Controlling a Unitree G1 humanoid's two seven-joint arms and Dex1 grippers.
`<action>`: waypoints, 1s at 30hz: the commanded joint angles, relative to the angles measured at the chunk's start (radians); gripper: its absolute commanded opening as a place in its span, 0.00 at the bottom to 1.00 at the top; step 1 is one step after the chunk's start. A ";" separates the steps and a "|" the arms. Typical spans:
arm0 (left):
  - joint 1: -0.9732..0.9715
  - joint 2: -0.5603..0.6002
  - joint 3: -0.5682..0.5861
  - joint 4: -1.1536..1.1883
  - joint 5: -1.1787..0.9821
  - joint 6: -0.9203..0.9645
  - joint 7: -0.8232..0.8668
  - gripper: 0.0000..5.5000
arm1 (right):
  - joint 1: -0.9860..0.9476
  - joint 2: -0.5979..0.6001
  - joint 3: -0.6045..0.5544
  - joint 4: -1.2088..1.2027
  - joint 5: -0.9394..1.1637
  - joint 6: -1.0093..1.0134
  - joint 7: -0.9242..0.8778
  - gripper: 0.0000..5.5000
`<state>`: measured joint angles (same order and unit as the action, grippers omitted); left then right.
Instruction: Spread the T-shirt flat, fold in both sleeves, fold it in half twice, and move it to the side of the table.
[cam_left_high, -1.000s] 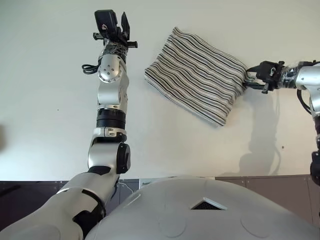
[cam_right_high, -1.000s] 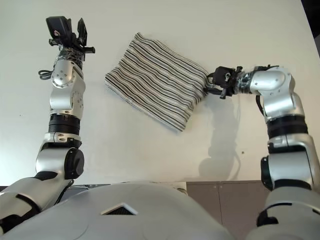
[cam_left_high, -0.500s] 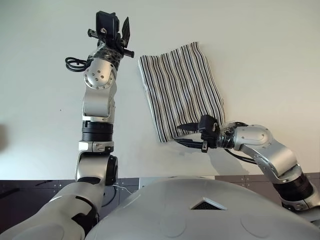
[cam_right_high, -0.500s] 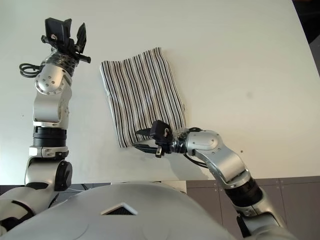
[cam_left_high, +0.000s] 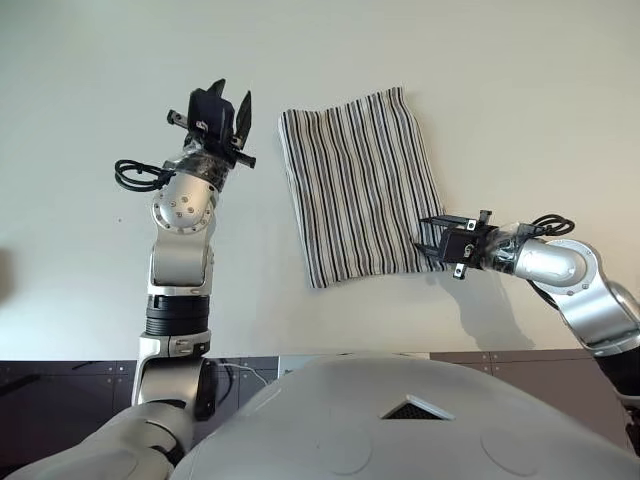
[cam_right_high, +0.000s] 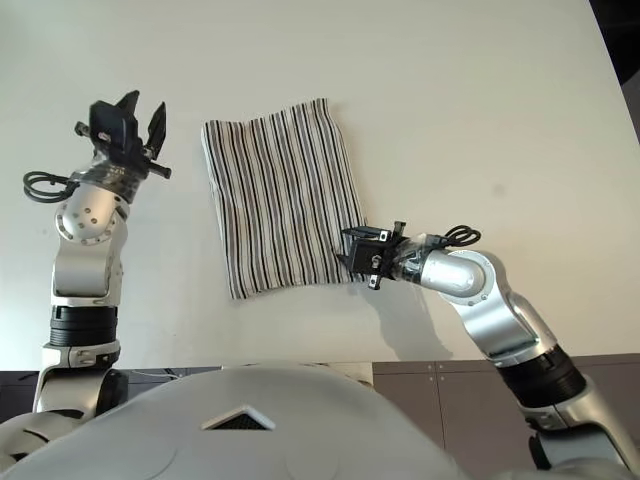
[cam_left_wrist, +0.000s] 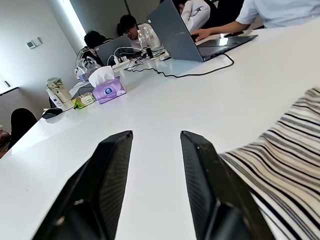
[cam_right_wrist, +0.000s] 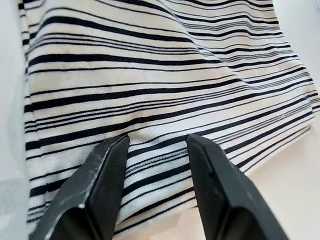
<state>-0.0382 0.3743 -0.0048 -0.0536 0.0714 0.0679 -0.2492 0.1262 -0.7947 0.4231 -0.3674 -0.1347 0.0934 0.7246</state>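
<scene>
Folded striped T-shirt (cam_left_high: 360, 180) lies flat on the white table (cam_left_high: 540, 90), a neat rectangle, right between the two grippers. Left gripper (cam_left_high: 229, 100) hovers just off the shirt's far left corner, fingers spread wide, nothing between them. Right gripper (cam_right_high: 350, 256) sits at the near right corner, fingers apart too, tips over the striped edge. Whether they press the cloth, I can't tell.

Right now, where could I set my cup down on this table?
Widest bare table lies right of the striped T-shirt, beyond the right claw. Another patch lies left of the left claw. Crowded: the gap between that claw and the shirt.
</scene>
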 joint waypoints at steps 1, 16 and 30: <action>0.071 0.101 0.007 -0.004 0.060 -0.122 -0.042 0.32 | 0.050 0.034 0.027 0.003 -0.011 0.040 0.003 0.38; 0.449 0.496 -0.159 0.048 0.295 -0.692 -0.323 0.52 | 0.203 -0.100 -0.227 0.184 -0.234 -0.544 -0.156 0.39; 0.231 0.488 -0.330 0.223 0.405 -0.885 -0.318 0.57 | -0.005 -0.062 -0.086 0.325 -0.342 -0.745 -0.135 0.55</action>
<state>0.1988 0.8587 -0.2650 0.0943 0.3758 -0.8131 -0.5229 0.1521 -0.8656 0.3030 -0.0797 -0.4306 -0.6425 0.5668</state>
